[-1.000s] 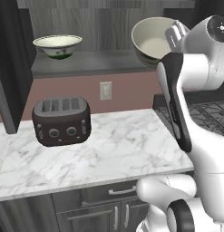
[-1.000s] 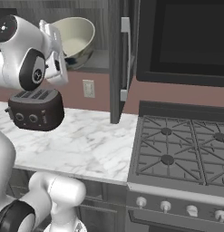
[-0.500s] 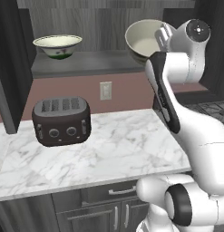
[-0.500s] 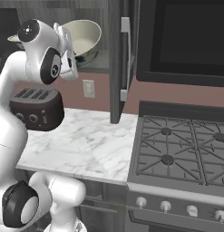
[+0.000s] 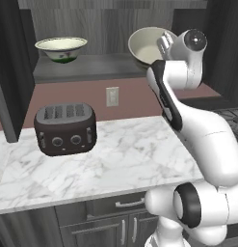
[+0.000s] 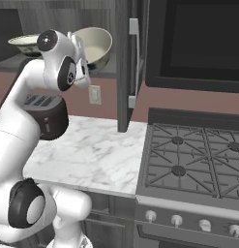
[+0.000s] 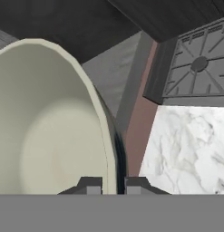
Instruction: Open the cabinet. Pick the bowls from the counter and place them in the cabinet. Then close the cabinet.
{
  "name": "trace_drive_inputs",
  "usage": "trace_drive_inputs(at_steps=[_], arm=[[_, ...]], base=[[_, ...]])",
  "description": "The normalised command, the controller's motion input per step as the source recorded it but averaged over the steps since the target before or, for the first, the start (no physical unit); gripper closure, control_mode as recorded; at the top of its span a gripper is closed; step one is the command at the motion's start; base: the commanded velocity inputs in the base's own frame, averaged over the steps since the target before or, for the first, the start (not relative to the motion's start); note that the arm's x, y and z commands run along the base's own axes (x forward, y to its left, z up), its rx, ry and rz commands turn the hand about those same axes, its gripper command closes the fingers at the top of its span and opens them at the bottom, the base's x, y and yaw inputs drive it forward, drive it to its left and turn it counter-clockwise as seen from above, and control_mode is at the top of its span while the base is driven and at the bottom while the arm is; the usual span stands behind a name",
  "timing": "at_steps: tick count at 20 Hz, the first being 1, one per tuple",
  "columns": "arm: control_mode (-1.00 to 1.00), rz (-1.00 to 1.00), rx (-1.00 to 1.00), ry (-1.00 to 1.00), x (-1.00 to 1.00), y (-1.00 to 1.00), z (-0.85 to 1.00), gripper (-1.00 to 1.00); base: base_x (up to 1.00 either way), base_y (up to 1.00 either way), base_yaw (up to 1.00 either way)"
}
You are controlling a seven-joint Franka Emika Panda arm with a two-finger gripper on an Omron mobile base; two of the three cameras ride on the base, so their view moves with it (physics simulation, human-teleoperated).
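Two bowls up at the cabinet (image 5: 106,29) now, doors swung wide. The small bowl (image 5: 61,48) sits on the shelf at the left, well apart from the big bowl (image 5: 147,46), which the gripper (image 7: 113,183) has clamped by the rim, one finger inside the cream wall and one outside. In the hand view the fingertips (image 7: 91,185) barely rise above the bottom edge, and the big bowl is cut off at the left, tipped on its side relative to that camera. From the left base view the arm's white wrist covers the bowl's right half, so whether its base touches the shelf is hard to tell; from the right base view the big bowl (image 6: 96,46) tilts its mouth towards the camera and the small bowl (image 6: 25,42) peeks out behind the arm. The right door (image 6: 126,63) stands edge-on just beside the bowl, its bar handle facing the stove (image 6: 193,155). Below, the table (image 5: 115,154) carries a toaster (image 5: 65,128) at the left, with bare marble to its right.
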Motion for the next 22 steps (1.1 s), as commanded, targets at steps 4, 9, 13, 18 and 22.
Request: trace_drive_inputs(at_steps=[4,9,13,18,22], arm=[[-1.00,0.00,0.00,0.00,0.42,0.00,-0.03,1.00],[-1.00,0.00,0.00,0.00,0.37,0.00,0.00,1.00],[-1.00,0.00,0.00,0.00,0.35,0.00,0.00,1.00],[-1.00,0.00,0.00,0.00,0.22,0.00,-0.01,-1.00],[-1.00,0.00,0.00,0.00,0.00,0.00,0.00,-1.00]], base=[[0.00,0.00,0.00],[0.00,0.00,0.00],[0.00,0.00,0.00],[0.00,0.00,0.00],[0.00,0.00,0.00]])
